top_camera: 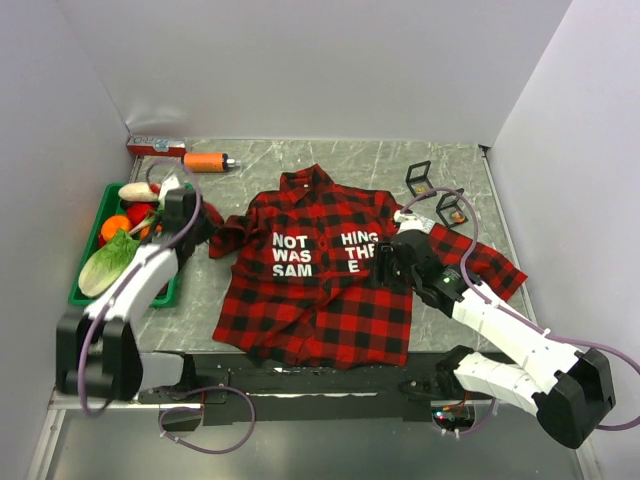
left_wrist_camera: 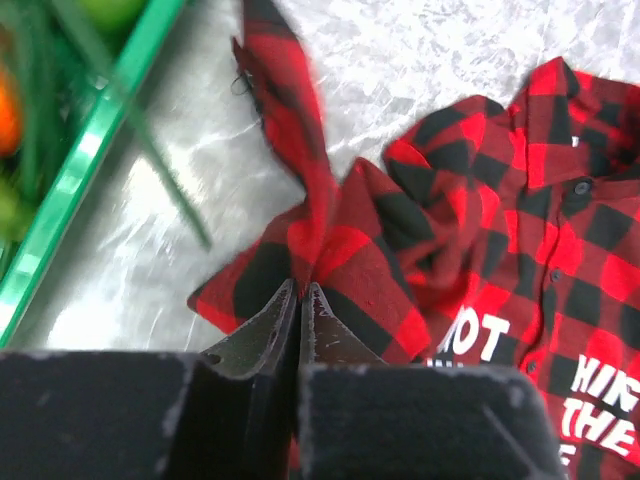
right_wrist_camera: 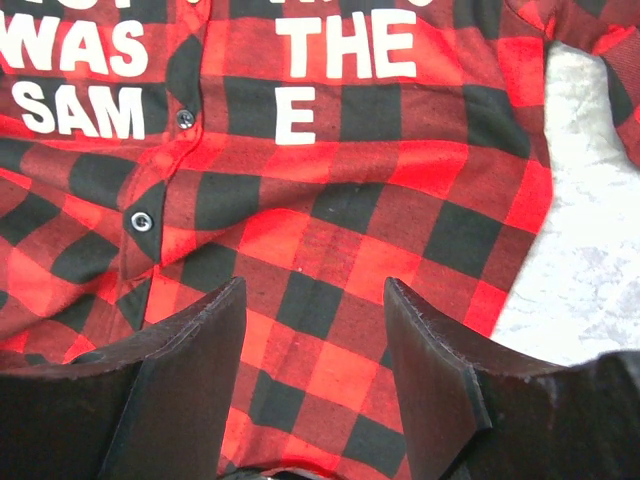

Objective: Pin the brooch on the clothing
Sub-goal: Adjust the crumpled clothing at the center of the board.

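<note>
The clothing [top_camera: 320, 290], a red-and-black plaid shirt with white lettering, lies flat in the middle of the table. My left gripper [top_camera: 207, 228] is at the shirt's left sleeve, between the shirt and the tray. In the left wrist view it [left_wrist_camera: 300, 285] is shut, pinching a fold of the sleeve [left_wrist_camera: 300, 150], which bunches up at the fingertips. My right gripper [top_camera: 385, 262] hangs over the right half of the chest, next to the lettering. Its fingers [right_wrist_camera: 200, 350] stand open well above the plaid cloth [right_wrist_camera: 330, 200] and hold nothing. I cannot pick out the brooch in any view.
A green tray [top_camera: 120, 303] of toy vegetables sits at the left, its rim [left_wrist_camera: 90, 160] close to my left gripper. An orange tube [top_camera: 208, 161] and a red box [top_camera: 155, 147] lie at the back left. Two black wire stands [top_camera: 418, 178] sit at the back right, with a small orange item [top_camera: 457, 214] by one of them.
</note>
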Robot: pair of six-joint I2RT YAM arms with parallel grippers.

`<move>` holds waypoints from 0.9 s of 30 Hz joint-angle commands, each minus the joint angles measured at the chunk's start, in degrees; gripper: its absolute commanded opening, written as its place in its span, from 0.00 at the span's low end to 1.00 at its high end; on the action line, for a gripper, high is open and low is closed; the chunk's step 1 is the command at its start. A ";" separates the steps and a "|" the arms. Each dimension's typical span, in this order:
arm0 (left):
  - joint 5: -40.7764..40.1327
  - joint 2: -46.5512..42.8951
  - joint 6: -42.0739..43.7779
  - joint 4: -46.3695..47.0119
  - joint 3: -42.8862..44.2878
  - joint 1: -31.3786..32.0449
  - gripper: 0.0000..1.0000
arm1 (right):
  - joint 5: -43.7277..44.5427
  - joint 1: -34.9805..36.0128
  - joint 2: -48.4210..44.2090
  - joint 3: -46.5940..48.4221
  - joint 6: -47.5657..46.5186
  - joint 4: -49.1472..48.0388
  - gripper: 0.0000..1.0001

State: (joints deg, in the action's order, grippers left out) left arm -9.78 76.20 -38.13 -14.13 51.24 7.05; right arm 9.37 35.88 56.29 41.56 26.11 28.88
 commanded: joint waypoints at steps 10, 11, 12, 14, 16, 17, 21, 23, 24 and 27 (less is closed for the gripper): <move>8.90 -24.59 -17.69 4.65 -25.84 0.33 0.61 | -2.24 0.51 0.13 -1.48 -0.62 -5.50 0.64; 8.47 -25.48 -16.99 3.33 -24.71 0.42 0.67 | -2.33 0.42 -0.04 -1.48 -0.62 -5.51 0.64; 8.03 -26.27 -16.11 0.80 -23.74 0.42 0.73 | -2.42 0.42 -0.30 -1.57 -0.62 -5.42 0.64; 5.92 -28.30 -13.47 -2.38 -19.89 0.42 0.86 | -2.16 0.51 -0.57 -1.57 -0.53 -5.07 0.64; 3.12 -29.18 -10.58 -4.94 -17.24 0.42 0.93 | -1.98 0.42 -0.83 -1.48 -0.36 -4.89 0.64; 2.58 -28.92 -9.08 -4.85 -15.14 0.33 0.95 | -1.90 0.42 -0.75 -1.48 -0.36 -4.80 0.64; 4.07 -20.33 -2.04 -5.98 -7.67 -1.51 0.89 | -2.25 0.51 -1.01 -1.48 -0.27 -4.72 0.64; 6.34 -13.21 0.33 -6.26 -3.46 -2.48 0.82 | -2.25 0.42 -1.18 -1.57 -0.27 -4.45 0.64; 6.70 -11.62 0.51 -5.56 -2.74 -2.74 0.81 | -1.99 0.42 -1.45 -1.66 -0.27 -4.36 0.64; 6.97 -6.70 0.78 -1.26 -0.63 -3.88 0.80 | -1.02 0.42 -2.32 -1.92 -0.18 -3.22 0.64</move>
State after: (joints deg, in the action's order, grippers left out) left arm -4.36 65.01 -41.04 -16.91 48.18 4.43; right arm 6.83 35.88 56.36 40.10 25.89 25.78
